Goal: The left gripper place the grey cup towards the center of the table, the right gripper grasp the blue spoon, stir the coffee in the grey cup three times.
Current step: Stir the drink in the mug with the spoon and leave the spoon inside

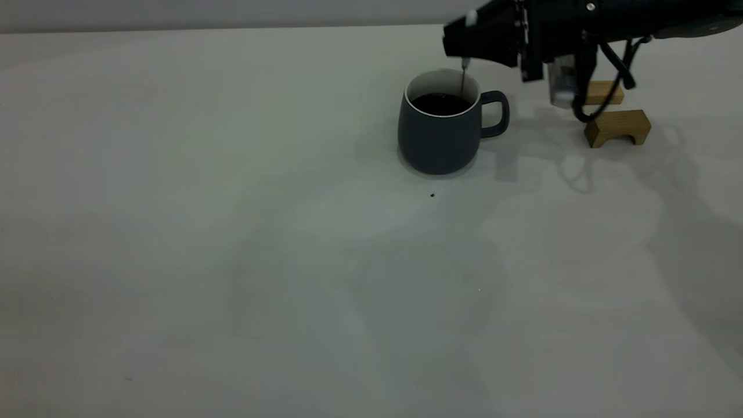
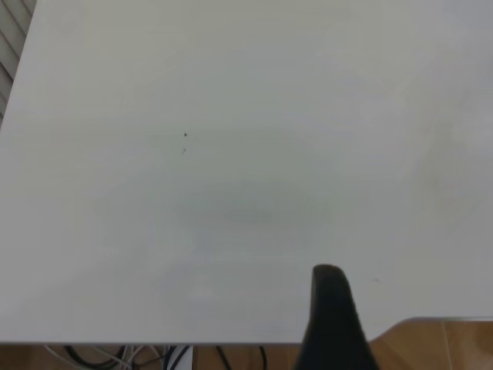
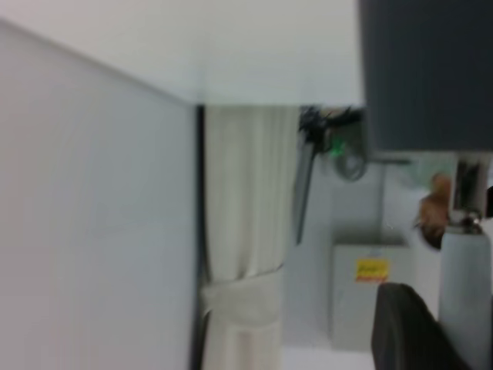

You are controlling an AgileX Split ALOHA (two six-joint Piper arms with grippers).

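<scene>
The grey cup (image 1: pixel 438 136) stands upright on the table (image 1: pixel 232 244), right of the middle, with its handle pointing right. Black coffee (image 1: pixel 441 103) fills it. My right gripper (image 1: pixel 460 49) hovers just above the cup's far rim, shut on the blue spoon (image 1: pixel 463 75). The spoon's thin neck drops straight into the coffee and its bowl is hidden under the liquid. In the right wrist view the cup's dark wall (image 3: pixel 424 69) is close by. My left gripper (image 2: pixel 331 308) is out of the exterior view; it hangs over bare table near an edge, far from the cup.
Two tan wooden blocks (image 1: pixel 617 126) (image 1: pixel 603 92) sit right of the cup, under the right arm. A tiny dark speck (image 1: pixel 432 195) lies just in front of the cup. The table's left half and front are bare.
</scene>
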